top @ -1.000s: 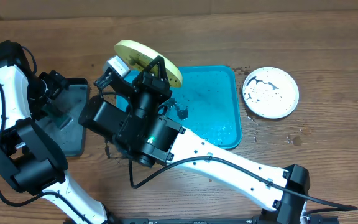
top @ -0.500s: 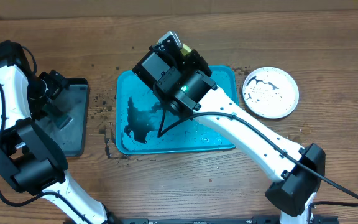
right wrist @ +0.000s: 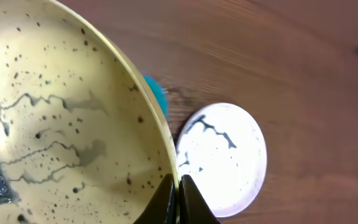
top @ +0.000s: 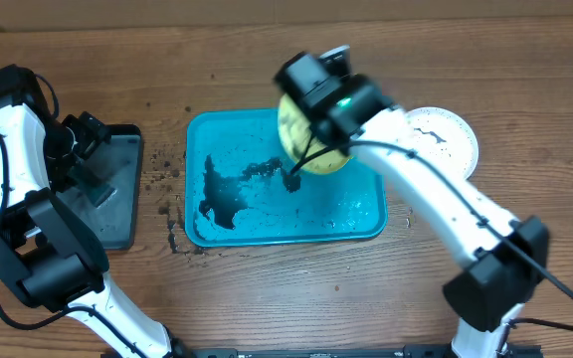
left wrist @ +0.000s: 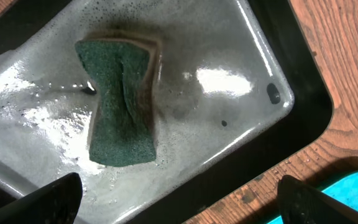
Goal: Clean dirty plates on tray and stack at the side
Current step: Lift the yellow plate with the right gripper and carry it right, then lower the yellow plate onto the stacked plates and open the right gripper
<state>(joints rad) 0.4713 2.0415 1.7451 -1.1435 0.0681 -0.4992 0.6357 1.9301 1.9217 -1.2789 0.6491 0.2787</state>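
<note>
One sponge [left wrist: 122, 112] clear from left wrist, speckled plate [right wrist: 61, 124] from right

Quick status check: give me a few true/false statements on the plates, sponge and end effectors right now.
1. The right end effector is shut on the yellow-green plate. True.
2. The white plate lies in the turquoise tray. False: it lies on the table beside it.
3. The left end effector grips the sponge. False: it is open; the sponge lies free in the black tray.
4. The yellow-green plate carries dark specks. True.
</note>
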